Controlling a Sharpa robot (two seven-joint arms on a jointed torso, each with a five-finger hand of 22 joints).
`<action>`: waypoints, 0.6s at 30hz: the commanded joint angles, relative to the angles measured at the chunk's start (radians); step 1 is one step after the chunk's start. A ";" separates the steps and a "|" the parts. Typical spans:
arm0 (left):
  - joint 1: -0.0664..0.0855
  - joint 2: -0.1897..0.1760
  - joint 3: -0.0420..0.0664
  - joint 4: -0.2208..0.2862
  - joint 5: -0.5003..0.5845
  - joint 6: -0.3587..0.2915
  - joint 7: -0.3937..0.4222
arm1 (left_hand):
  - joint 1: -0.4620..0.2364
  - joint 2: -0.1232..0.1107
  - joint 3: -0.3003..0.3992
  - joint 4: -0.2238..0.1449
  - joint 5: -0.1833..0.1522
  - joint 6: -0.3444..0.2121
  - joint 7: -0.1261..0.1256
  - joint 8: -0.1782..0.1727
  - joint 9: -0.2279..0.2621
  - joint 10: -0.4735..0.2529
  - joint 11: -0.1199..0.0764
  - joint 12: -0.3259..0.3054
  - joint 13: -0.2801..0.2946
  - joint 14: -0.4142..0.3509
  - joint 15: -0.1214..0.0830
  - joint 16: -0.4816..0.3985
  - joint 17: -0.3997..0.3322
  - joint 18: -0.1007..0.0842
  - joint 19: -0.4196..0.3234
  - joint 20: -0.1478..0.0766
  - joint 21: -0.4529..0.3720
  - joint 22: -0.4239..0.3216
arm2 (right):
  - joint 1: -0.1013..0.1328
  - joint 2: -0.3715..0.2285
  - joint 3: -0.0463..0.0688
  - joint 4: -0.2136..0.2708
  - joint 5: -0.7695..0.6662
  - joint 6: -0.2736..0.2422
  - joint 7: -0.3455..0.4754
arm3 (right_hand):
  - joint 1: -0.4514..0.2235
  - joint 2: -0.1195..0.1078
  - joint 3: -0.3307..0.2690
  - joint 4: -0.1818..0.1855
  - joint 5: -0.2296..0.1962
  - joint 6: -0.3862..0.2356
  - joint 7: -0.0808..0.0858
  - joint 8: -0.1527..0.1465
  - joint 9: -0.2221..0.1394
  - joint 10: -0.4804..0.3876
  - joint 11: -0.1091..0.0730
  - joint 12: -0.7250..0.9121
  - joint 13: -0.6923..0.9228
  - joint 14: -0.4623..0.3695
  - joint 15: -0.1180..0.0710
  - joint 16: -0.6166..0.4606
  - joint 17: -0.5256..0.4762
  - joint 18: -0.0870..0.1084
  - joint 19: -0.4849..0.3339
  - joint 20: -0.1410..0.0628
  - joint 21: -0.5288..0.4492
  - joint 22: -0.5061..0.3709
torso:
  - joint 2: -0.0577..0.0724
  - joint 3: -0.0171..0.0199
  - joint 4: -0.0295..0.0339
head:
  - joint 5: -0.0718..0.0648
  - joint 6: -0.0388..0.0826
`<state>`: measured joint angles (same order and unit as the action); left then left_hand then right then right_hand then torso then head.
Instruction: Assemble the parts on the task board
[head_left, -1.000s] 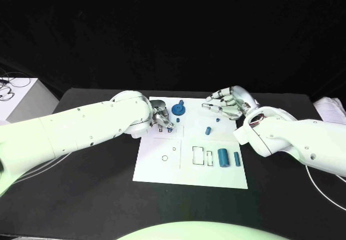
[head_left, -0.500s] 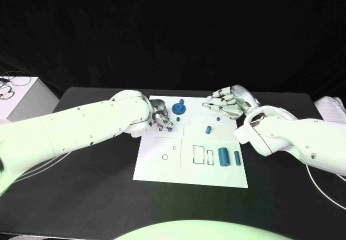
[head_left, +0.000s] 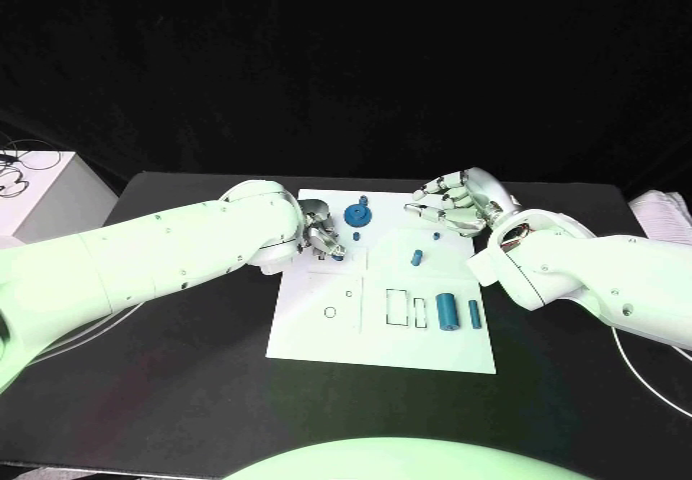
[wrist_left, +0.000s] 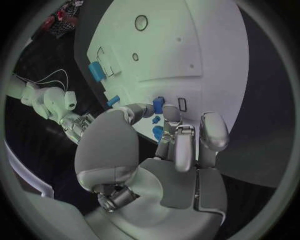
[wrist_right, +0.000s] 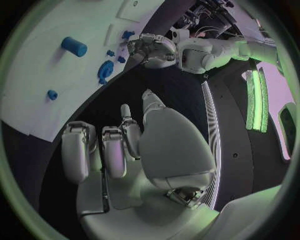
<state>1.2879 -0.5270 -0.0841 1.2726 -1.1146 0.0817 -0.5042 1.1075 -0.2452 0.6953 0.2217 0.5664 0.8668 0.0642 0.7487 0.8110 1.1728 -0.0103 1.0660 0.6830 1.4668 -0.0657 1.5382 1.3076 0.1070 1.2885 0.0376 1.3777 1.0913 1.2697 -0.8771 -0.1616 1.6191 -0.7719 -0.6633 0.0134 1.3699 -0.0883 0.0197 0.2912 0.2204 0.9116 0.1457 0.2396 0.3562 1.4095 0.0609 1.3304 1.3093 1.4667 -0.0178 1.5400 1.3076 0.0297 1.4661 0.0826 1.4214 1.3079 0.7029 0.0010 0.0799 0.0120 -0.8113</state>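
The white task board (head_left: 378, 345) lies mid-table. My left hand (head_left: 319, 240) sits over its far left corner and pinches a small blue part (wrist_left: 158, 105) between thumb and a finger, low against the board beside a small rectangular slot (wrist_left: 182, 104). My right hand (head_left: 462, 205) hovers at the board's far right corner, fingers loosely bent, holding nothing. On the board lie a blue gear (head_left: 356, 214), a short blue peg (head_left: 417, 259), a tiny blue piece (head_left: 436, 239), a blue cylinder (head_left: 449, 313) and a thin blue bar (head_left: 475, 316).
Outlined slots (head_left: 395, 308) and round holes (head_left: 330, 314) mark the board's near half. A white box (head_left: 51, 195) stands off the table's left edge, and papers (head_left: 663, 215) lie at the far right. Black tabletop (head_left: 173, 380) surrounds the board.
My left hand's fingers have shifted slightly over the board's far left corner with the small blue part. My right hand has stayed where it was.
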 joint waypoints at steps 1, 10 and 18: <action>-0.002 0.002 0.000 -0.001 -0.004 0.024 0.002 | -0.001 0.009 0.247 -0.251 0.006 0.010 0.000 0.002 0.001 -0.002 -0.003 0.001 -0.001 0.086 -0.007 0.004 0.209 -0.005 0.007 0.003 0.003 0.001 | -0.001 0.000 0.000 0.000 -0.004 0.011 0.005 | 0.004 0.004 -0.005 -0.001 0.002 -0.006 -0.002 0.002 -0.001 -0.006 -0.001 -0.004 0.084 0.086 0.003 -0.007 0.193 0.010 0.042 0.004 -0.006 0.143 | 0.000 0.0010 -0.0001 | -0.001 -0.001; -0.002 0.003 0.000 -0.005 -0.004 0.026 0.002 | -0.001 0.009 0.248 -0.252 0.007 0.010 0.000 0.002 0.002 -0.001 -0.003 0.001 -0.001 0.086 -0.007 0.004 0.208 -0.005 0.008 0.002 0.004 0.002 | -0.001 0.001 0.000 0.000 -0.004 0.012 0.005 | 0.004 0.004 -0.005 -0.001 0.002 -0.006 -0.002 0.002 -0.001 -0.006 -0.001 -0.004 0.084 0.086 0.003 -0.007 0.193 0.010 0.042 0.004 -0.006 0.143 | 0.000 0.0013 -0.0005 | 0.000 -0.002; -0.002 0.012 0.000 -0.014 -0.001 0.038 0.001 | -0.002 0.009 0.249 -0.252 0.007 0.010 0.000 0.002 0.002 -0.003 -0.003 -0.001 -0.003 0.085 -0.007 0.003 0.207 -0.005 0.007 0.002 0.004 0.001 | -0.001 0.001 0.000 0.000 -0.003 0.012 0.005 | 0.004 0.004 -0.005 -0.001 0.002 -0.006 -0.002 0.002 -0.001 -0.006 -0.001 -0.004 0.084 0.086 0.003 -0.007 0.193 0.010 0.042 0.004 -0.006 0.143 | 0.000 0.0011 -0.0007 | 0.001 -0.004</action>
<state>1.2874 -0.5187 -0.0835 1.2599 -1.1143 0.0917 -0.5034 1.1076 -0.2451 0.6953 0.2217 0.5693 0.8694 0.0616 0.7485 0.8125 1.1744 -0.0086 1.0659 0.6804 1.4668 -0.0657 1.5381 1.3076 0.1071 1.2885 0.0376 1.3777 1.0926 1.2694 -0.8766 -0.1616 1.6191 -0.7719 -0.6619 0.0133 1.3699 -0.0883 0.0198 0.2912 0.2204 0.9116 0.1457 0.2396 0.3562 1.4095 0.0609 1.3304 1.3093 1.4667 -0.0178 1.5401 1.3074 0.0296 1.4661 0.0826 1.4214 1.3076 0.7029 0.0020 0.0794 0.0121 -0.8144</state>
